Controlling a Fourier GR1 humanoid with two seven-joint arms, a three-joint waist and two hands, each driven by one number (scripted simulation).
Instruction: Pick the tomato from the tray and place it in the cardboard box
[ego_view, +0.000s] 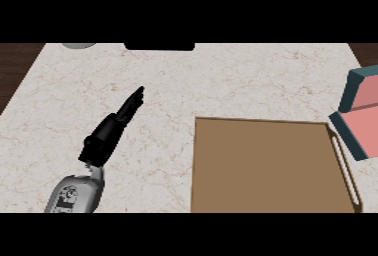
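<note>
Counter (221, 80): pale marble with faint brown veins, taking up most of the view.
Grey round thing (78, 45): sitting at the counter's far edge towards the left, being cut off by the view's top.
Black block (159, 46): lying at the far edge, just right of the grey round thing and apart from it.
Dark wood surface (15, 70): showing beyond the counter's far left and far right corners.

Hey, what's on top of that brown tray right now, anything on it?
Nothing shows on the brown tray: its visible surface is bare, and no tomato appears anywhere in view. Its near edge runs out of the picture, so that part cannot be checked. The left hand is closed over the counter, beside the tray.
</note>
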